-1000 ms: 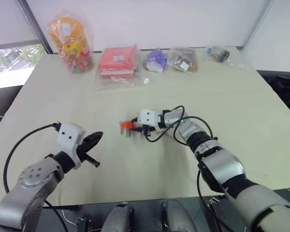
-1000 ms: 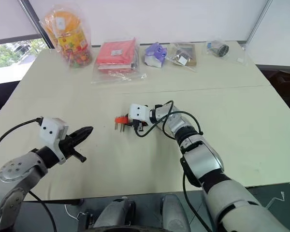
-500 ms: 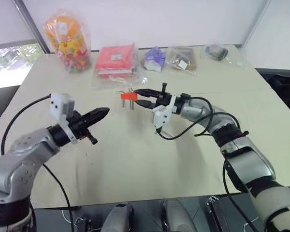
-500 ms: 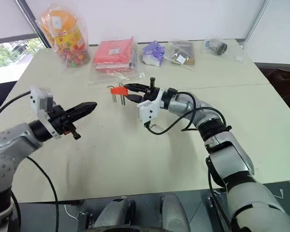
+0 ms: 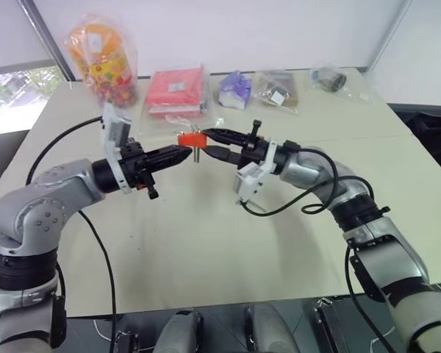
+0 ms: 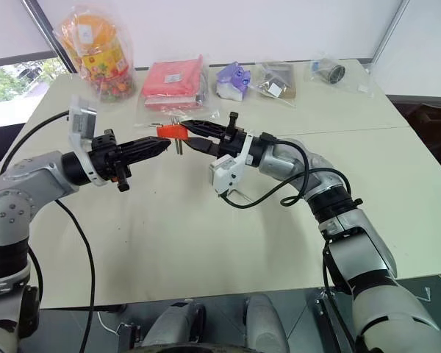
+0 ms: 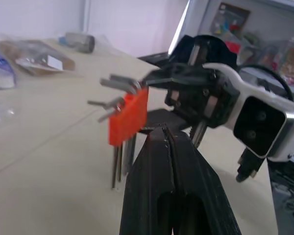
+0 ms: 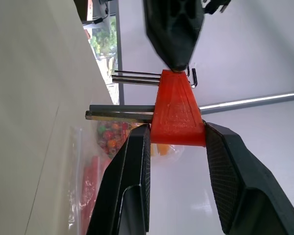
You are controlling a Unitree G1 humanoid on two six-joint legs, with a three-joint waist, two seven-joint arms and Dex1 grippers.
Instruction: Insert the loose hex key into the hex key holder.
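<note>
The hex key holder (image 5: 190,140), a small orange-red block with thin metal keys sticking out, hangs in the air above the table. My right gripper (image 5: 208,137) is shut on it, its two fingers (image 8: 137,161) clamping the block's wide end (image 8: 177,113). My left gripper (image 5: 182,153) is shut and points level at the holder from the other side, its tip (image 7: 162,133) right at the block's narrow end (image 7: 129,115). I cannot make out the loose hex key; no rod shows between the left fingers.
Along the far edge of the beige table (image 5: 206,243) lie a bag of colourful sweets (image 5: 106,62), a red packet (image 5: 178,92), a purple packet (image 5: 237,90), a brown packet (image 5: 279,92) and a bagged dark cylinder (image 5: 331,79). A black cable (image 5: 279,209) hangs below my right wrist.
The right gripper has lifted the holder off the table and rolled over. The left gripper has risen and swung right until its tip meets the holder.
</note>
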